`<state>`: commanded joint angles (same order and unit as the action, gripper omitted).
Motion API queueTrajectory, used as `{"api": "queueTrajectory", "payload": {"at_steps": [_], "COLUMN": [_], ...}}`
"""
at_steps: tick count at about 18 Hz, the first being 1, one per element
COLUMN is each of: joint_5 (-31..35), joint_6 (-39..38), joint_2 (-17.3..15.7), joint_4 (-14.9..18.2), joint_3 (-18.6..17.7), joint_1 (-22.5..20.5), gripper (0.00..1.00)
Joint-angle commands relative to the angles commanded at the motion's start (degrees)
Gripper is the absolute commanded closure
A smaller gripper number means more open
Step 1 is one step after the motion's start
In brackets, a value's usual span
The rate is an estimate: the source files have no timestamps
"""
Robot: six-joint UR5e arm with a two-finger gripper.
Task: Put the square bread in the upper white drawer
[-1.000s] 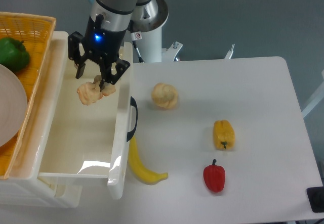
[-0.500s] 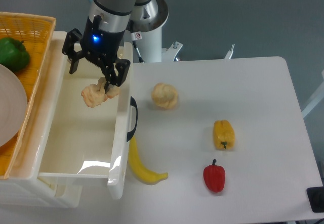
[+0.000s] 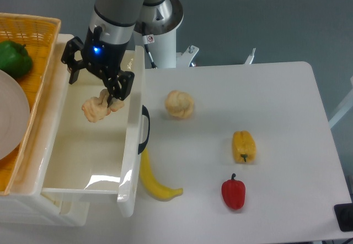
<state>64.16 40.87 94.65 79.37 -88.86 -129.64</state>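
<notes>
Tan square bread point(image 3: 98, 106) inside the upper white drawer point(image 3: 88, 147), toward its back end, beneath the gripper point(image 3: 92, 85). Fingers spread wide, one fingertip overlapping the bread; contact impossible to judge. Drawer's lower left corner visible.

A robot lab: the arm's pedestal point(image 3: 160, 18) stands behind the gripper point(image 3: 95, 84), bolted at a white table point(image 3: 265, 101) against a plain grey-blue wall point(image 3: 265, 18).
</notes>
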Motion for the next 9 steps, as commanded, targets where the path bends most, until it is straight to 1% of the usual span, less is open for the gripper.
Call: {"api": "queueTrajectory", "payload": {"at_steps": [9], "joint_5": [0.26], "joint_6": [0.52], "joint_2": [0.53], "joint_4": [-0.88], "joint_3": [0.26], "joint_1": [-0.7], "gripper": [0.01]}}
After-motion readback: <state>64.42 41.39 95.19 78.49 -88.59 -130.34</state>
